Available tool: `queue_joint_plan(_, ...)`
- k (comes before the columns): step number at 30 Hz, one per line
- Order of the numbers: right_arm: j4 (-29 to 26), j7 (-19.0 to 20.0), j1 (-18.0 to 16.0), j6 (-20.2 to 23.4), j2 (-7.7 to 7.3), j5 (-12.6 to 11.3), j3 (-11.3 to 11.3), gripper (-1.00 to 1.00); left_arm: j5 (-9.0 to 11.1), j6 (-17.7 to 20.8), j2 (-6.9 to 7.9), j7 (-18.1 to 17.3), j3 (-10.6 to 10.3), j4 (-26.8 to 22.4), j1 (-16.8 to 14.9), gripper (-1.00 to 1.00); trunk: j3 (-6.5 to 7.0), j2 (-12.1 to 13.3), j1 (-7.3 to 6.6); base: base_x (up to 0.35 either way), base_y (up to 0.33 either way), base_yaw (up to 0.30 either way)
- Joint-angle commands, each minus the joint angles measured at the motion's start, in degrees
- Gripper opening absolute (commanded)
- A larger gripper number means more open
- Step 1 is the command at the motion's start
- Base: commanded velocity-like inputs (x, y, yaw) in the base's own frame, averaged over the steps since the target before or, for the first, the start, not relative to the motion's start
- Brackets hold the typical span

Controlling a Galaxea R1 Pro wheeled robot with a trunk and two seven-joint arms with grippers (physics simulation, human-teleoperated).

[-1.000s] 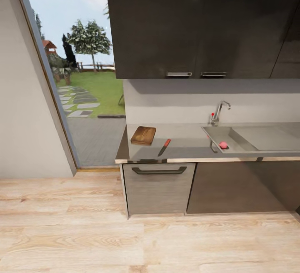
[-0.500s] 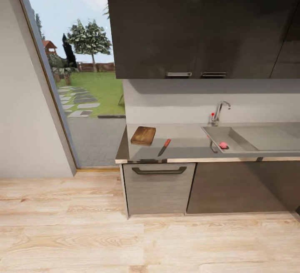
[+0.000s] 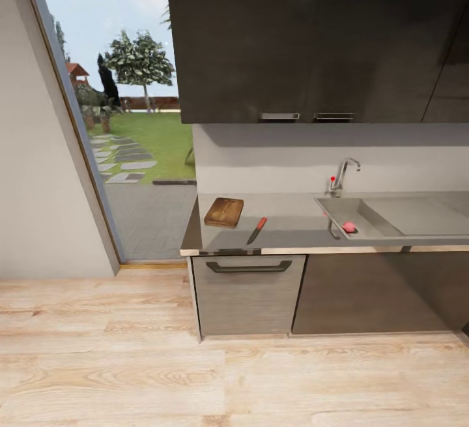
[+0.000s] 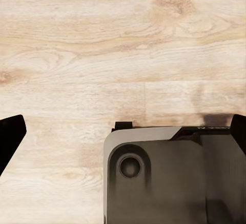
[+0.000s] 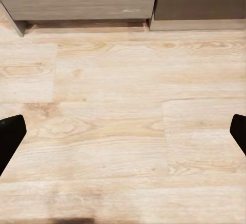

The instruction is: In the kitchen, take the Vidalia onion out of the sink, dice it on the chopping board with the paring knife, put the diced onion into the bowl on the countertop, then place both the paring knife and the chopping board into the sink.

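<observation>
Both grippers hang released over the floor [image 5: 123,131]; I see the chopping board [image 3: 224,211] and paring knife [image 3: 256,230] left of the sink [image 3: 391,218], the Vidalia onion [image 3: 349,226] inside it.

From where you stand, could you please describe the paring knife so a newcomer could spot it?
On the grey countertop left of the sink, beside the brown chopping board, lies the paring knife. Its slim dark blade and orange-red handle set it apart.

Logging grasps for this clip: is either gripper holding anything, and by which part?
Nothing held: left gripper and right gripper are open over the floor.
</observation>
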Motion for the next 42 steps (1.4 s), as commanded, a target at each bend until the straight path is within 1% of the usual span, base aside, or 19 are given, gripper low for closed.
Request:
queue_joint_plan(1,0.0,-0.3,0.0,-0.1,0.01,0.2,0.1,1.0,0.0,-0.1,0.0,0.0,0.0,-0.1,0.0,1.0,-0.11,-0.1,0.04,0.0,0.0,0.0)
queue_joint_plan(23,0.1,-0.3,0.0,0.0,0.01,0.1,0.0,1.0,0.0,-0.1,0.0,0.0,0.0,-0.3,0.0,1.0,-0.11,-0.1,0.04,0.0,0.0,0.0)
queue_joint_plan(27,1.7,-0.4,-0.1,0.1,-0.5,0.2,-0.4,1.0,0.0,-0.1,-0.07,0.0,0.0,-0.7,0.0,1.0,-0.11,-0.1,0.04,0.0,0.0,0.0)
queue_joint_plan(30,1.1,-0.6,0.0,0.1,-1.04,0.1,-0.5,1.0,0.0,-0.1,-0.04,0.0,0.1,-0.9,0.0,1.0,-0.11,-0.1,0.04,0.0,0.0,0.0)
queue_joint_plan(32,-0.3,-1.4,-0.1,0.3,-1.33,0.1,-0.6,1.0,0.0,0.0,0.07,0.1,0.1,-1.0,0.0,1.0,-0.11,-0.1,0.04,0.0,0.0,0.0)
queue_joint_plan(34,-2.4,-3.5,-0.1,0.4,-1.52,0.1,-0.6,1.0,0.0,0.0,0.16,0.1,0.2,-1.1,0.0,1.0,-0.11,-0.1,0.04,0.0,0.0,0.0)
queue_joint_plan(36,-5.8,-7.9,-0.1,0.9,-1.64,0.1,-0.6,1.0,0.0,0.0,0.22,0.1,0.2,-1.1,0.0,1.0,-0.11,-0.1,0.04,0.0,0.0,0.0)
queue_joint_plan(38,-9.8,-12.8,-0.1,2.5,-1.69,0.1,-0.6,1.0,0.0,0.0,0.2,0.1,0.1,-1.0,0.0,1.0,-0.11,-0.1,0.04,0.0,0.0,0.0)
queue_joint_plan(40,-12.2,-14.9,-0.1,4.0,-1.7,0.2,-0.6,1.0,0.0,0.0,0.16,0.1,0.1,-0.9,0.0,1.0,-0.11,-0.1,0.04,0.0,0.0,0.0)
queue_joint_plan(41,-16.7,-17.1,-0.1,7.5,-1.71,0.2,-0.6,1.0,0.0,0.0,0.12,0.1,0.1,-0.8,0.0,1.0,-0.11,-0.1,0.04,0.0,0.0,0.0)
queue_joint_plan(42,-20.2,-18.0,-0.1,10.7,-1.71,0.2,-0.6,1.0,0.0,0.0,0.08,0.0,0.1,-0.8,0.0,1.0,-0.11,-0.1,0.04,0.0,0.0,0.0)
